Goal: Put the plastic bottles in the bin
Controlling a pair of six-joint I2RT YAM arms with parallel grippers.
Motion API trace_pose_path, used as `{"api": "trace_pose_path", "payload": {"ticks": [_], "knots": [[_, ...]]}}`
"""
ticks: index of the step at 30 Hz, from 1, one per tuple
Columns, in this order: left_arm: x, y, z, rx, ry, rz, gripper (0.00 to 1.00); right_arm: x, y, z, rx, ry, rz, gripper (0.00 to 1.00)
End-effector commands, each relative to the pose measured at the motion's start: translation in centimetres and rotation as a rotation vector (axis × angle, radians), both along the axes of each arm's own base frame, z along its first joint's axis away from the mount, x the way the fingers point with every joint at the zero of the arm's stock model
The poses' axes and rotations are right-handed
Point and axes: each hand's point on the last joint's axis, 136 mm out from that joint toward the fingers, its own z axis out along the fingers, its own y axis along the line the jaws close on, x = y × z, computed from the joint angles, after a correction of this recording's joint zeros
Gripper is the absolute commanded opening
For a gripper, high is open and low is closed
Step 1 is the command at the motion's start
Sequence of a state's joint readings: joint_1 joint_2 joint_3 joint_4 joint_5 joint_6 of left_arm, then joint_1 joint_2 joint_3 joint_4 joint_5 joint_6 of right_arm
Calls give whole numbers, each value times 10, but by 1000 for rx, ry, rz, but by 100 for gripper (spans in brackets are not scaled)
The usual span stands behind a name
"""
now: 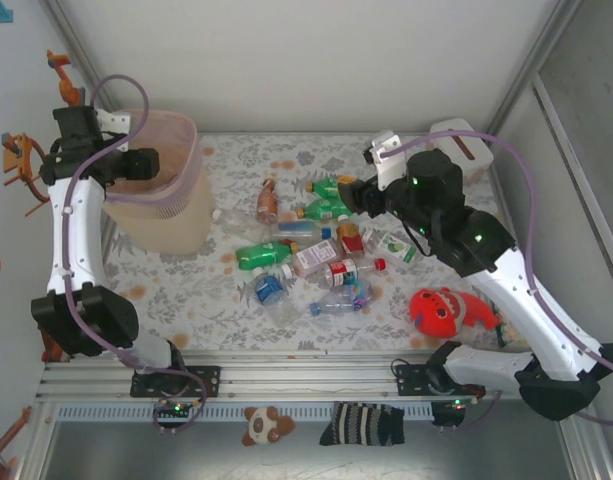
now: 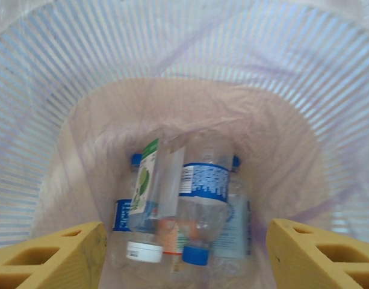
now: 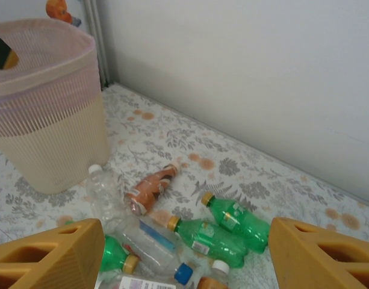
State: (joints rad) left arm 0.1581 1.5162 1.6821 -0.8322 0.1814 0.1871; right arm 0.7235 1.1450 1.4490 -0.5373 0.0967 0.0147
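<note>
The pale-pink perforated bin (image 1: 176, 215) stands at the far left of the table. My left gripper (image 1: 146, 163) hangs over its mouth, open and holding nothing (image 2: 184, 259). Below it, inside the bin (image 2: 46, 102), lie several clear bottles, one with a white cap (image 2: 149, 198) and one with a blue cap (image 2: 203, 198). My right gripper (image 1: 354, 196) is open and hovers above the bottle pile (image 1: 306, 250) mid-table. Between its yellow fingers (image 3: 46, 256) I see two green bottles (image 3: 238, 220), a brownish one (image 3: 149, 188) and a clear one (image 3: 106, 192).
A red round toy (image 1: 446, 310) lies at the right front. A white-pink slotted tissue box (image 1: 466, 145) sits at the far right corner. A small plush (image 1: 258, 425) and a striped sock (image 1: 361, 425) rest below the front rail. Walls close in the table.
</note>
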Motion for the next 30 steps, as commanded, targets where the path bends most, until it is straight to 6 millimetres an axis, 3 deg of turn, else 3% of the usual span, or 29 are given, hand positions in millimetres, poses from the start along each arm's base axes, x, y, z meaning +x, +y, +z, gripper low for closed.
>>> {"api": "trace_pose_path", "payload": {"ticks": [1,8,13,22,30], "knots": [[-15,-21,35,-123,-79,-39,70,6,-3,-7,-19,44,-43,72],[-37,-55,70,-303,-169,-118,69,16,3,-36,-80,151,-69,72],[-49,-79,80,-363,-173,-142,66,21,6,-50,-95,205,-88,72],[-51,-152,75,-314,-162,-213,64,24,-2,-55,-76,238,-156,71],[-28,-213,38,-212,-94,-256,64,18,-19,-53,-54,239,-218,71]]}}
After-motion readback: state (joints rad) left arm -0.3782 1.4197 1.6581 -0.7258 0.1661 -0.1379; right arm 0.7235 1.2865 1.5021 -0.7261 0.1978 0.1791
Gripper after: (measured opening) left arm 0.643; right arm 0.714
